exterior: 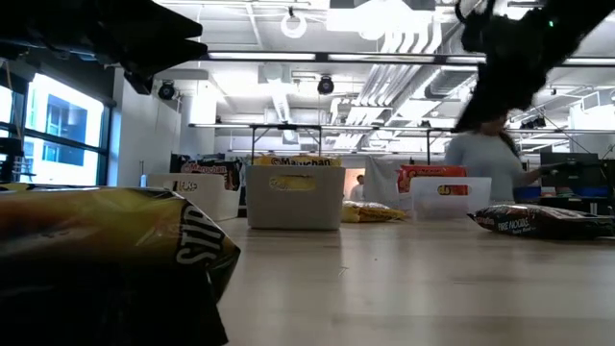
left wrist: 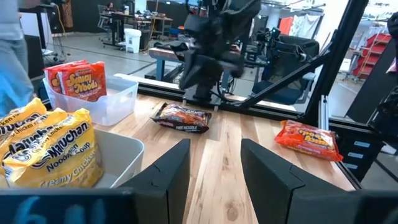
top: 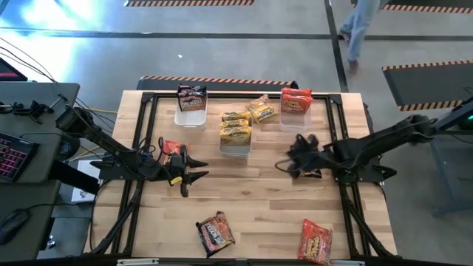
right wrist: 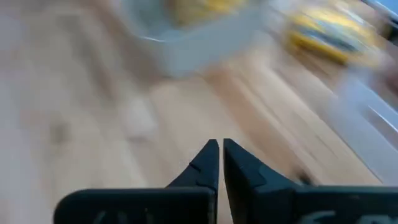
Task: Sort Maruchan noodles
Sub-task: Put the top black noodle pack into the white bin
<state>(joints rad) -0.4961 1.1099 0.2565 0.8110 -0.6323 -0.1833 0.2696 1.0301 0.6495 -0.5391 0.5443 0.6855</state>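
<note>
Your left tool (top: 194,176) hovers over the table (top: 251,214), fingers parted, holding nothing; yellow Maruchan noodles (top: 236,131) sit in the middle bin (top: 235,148); your right tool (top: 284,165) hangs pinched shut and empty nearby.

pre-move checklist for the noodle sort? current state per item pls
1. Right gripper empty and shut, over a dark packet: ok.
2. Left gripper open, nothing between its fingers: ok.
3. Loose packets left to sort: red packet and dark packet near the front edge, yellow packet lying between bins, red packet by the left arm, dark packet under the right arm: not ok.
4. Middle bin holds yellow packets only: ok.
5. Person beyond the table's far side, away from the arms: ok.
6. Which packet is targeted next: cannot tell.
</note>
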